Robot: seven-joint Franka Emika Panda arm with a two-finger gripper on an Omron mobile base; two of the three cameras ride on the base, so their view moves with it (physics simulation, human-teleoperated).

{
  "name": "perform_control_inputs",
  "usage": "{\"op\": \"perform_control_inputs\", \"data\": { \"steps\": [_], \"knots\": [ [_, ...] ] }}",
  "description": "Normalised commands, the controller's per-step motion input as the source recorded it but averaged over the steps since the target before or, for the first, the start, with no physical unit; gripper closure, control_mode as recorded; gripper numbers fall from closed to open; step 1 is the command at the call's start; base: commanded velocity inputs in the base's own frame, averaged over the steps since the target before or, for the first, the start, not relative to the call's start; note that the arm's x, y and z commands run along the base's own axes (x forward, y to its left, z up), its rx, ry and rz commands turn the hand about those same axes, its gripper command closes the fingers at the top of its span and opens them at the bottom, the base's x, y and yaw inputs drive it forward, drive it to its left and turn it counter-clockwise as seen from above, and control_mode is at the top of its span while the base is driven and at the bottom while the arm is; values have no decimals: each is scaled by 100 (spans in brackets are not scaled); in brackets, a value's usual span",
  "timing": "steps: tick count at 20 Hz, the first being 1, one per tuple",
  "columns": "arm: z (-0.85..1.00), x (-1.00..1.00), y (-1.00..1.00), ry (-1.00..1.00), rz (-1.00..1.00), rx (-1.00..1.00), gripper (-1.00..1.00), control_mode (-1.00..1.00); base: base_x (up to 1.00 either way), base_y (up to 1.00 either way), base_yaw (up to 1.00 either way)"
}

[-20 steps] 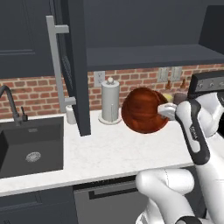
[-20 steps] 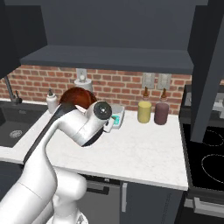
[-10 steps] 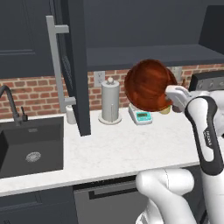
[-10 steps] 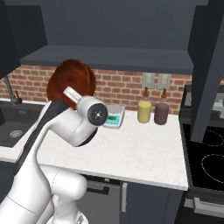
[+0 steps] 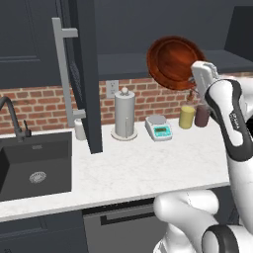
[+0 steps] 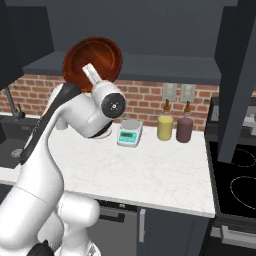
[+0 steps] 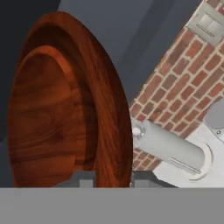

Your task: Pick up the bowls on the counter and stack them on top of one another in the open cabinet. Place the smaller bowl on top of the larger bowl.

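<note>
Brick backsplash and white counter [image 5: 133, 168] below. Gripper [image 7: 113, 178] is clamped on the larger bowl's [image 5: 173, 62] rim, bowl tipped on edge, raised to cabinet [image 5: 123, 64] shelf height; shelf lies at about 9 o'clock of bowl in left base view.

Counter [image 5: 128, 173] with scale [image 5: 158, 127], towel holder [image 5: 124, 114]

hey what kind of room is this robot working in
A simulated home kitchen, most likely: a black sink set in the white counter, a stovetop beside it, and a kitchen scale by the brick backsplash.
</note>
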Motion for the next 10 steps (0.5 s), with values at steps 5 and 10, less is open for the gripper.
{"op": "perform_control_inputs", "data": {
  "steps": [5, 10],
  "knots": [
    [35, 100, -2, 36, -11, 8, 100, -100, 0, 0, 0],
    [11, 58, 0, 23, -3, 1, 100, -100, 0, 0, 0]
  ]
}}
